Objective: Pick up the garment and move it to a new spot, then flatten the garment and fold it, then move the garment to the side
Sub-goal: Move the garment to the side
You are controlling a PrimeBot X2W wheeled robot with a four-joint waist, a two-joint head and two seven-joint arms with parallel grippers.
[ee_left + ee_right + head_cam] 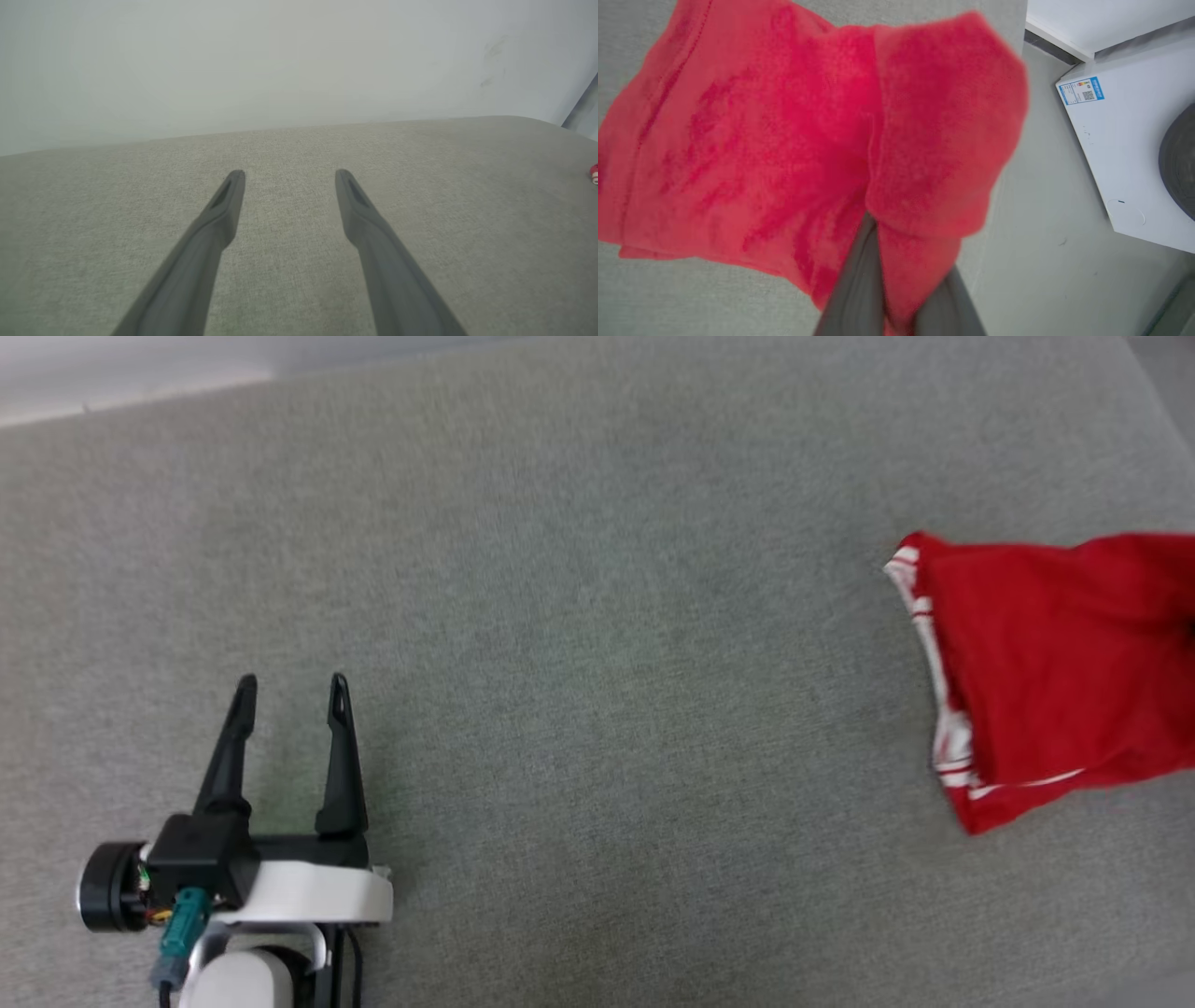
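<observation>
Gripping the garment (784, 140) is the right gripper (896, 284): red cloth is pinched between its two dark fingers (859, 280) and bunches over their tips, hiding them; the rest of the cloth spreads away from the fingers over the grey fabric surface (597, 616), close to its edge; past that edge are grey floor (1041, 233) and a white appliance (1120, 140) with a blue label (1080, 90); head view: garment lies at the far right, cut off by the frame edge, red-and-white striped trim along its left side; print not visible; left gripper (292, 681) sits near left, well apart from the garment, hovering over bare fabric; its fingers are spread with a clear gap and hold nothing; left wrist view: a sliver of red at the right edge, pale wall (280, 60) beyond the surface's far edge.
</observation>
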